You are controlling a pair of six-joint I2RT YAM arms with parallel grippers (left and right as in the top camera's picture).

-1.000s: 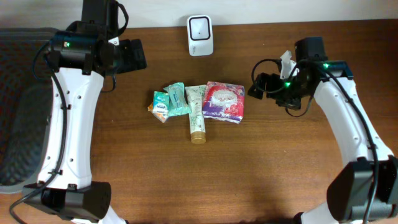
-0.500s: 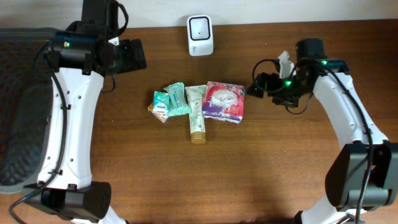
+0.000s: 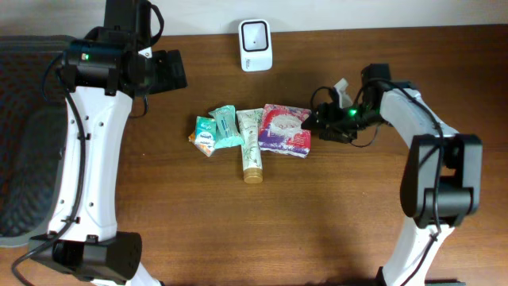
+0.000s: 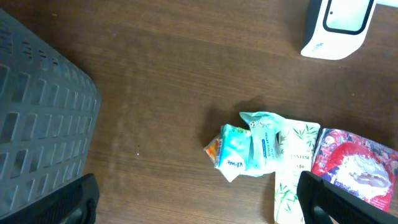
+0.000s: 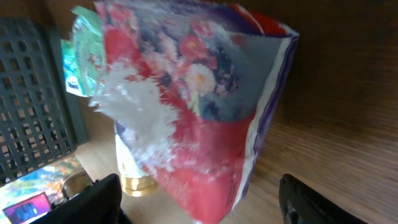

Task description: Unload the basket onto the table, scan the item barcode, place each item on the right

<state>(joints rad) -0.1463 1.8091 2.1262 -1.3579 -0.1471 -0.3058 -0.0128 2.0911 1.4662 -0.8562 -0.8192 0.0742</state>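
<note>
**Inspector:** None of the scan looks done. The red-and-purple floral soft packet (image 3: 284, 129) lies flat on the brown wooden bench (image 3: 238, 222), well apart from the white boxy scanner (image 3: 255, 34) at the far edge.

**Clerk:** And the claws?

**Inspector:** Right claw (image 3: 317, 121) stands wide astride the packet's edge, not clamped on it. Left claw (image 3: 173, 70) gapes wide, holding nothing, off to the side.

**Clerk:** Condition of the packet?

**Inspector:** Glossy, creased film. No barcode shows on the upper face. Gripping, lifting and presenting to the scanner remain, in my judgement.
</note>
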